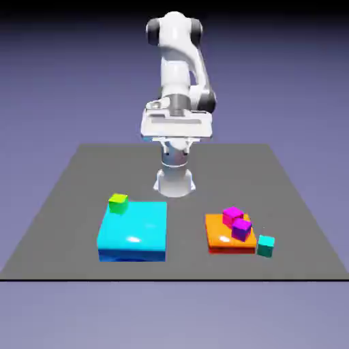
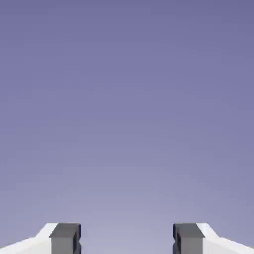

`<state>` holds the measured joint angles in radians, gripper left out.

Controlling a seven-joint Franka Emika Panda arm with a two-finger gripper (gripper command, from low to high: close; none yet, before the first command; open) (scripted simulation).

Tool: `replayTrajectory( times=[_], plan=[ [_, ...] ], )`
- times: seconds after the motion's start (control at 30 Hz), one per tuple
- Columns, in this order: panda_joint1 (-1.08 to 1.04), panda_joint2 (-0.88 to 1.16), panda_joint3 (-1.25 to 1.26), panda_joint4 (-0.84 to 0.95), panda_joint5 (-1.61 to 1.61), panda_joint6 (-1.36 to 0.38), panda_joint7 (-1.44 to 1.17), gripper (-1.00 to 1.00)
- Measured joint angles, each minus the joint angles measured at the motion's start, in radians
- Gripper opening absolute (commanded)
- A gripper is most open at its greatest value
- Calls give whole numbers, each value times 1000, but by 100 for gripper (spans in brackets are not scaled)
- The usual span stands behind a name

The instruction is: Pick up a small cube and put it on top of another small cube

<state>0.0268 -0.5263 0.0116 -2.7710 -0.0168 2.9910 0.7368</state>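
The small teal cube (image 1: 266,245) sits on the grey table, touching the right front corner of an orange slab (image 1: 221,236). A purple cube (image 1: 241,229) and a magenta cube (image 1: 232,216) rest on that slab. A lime-green cube (image 1: 118,202) stands on the back left corner of a large cyan block (image 1: 136,235). My gripper (image 1: 177,129) hangs high above the table's far side, well away from every cube. In the hand view the gripper (image 2: 127,240) is open, its fingertips (image 2: 64,238) wide apart with only the blue-violet backdrop between them.
The grey table (image 1: 68,204) ends close in front of the cyan block and the orange slab. The robot's base (image 1: 175,178) stands behind and between the two.
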Motion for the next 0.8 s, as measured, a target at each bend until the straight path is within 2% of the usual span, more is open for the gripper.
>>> replayTrajectory(
  times=[0.8],
  plan=[
    [294,870,231,776,-334,-916,-84,0]
  ],
)
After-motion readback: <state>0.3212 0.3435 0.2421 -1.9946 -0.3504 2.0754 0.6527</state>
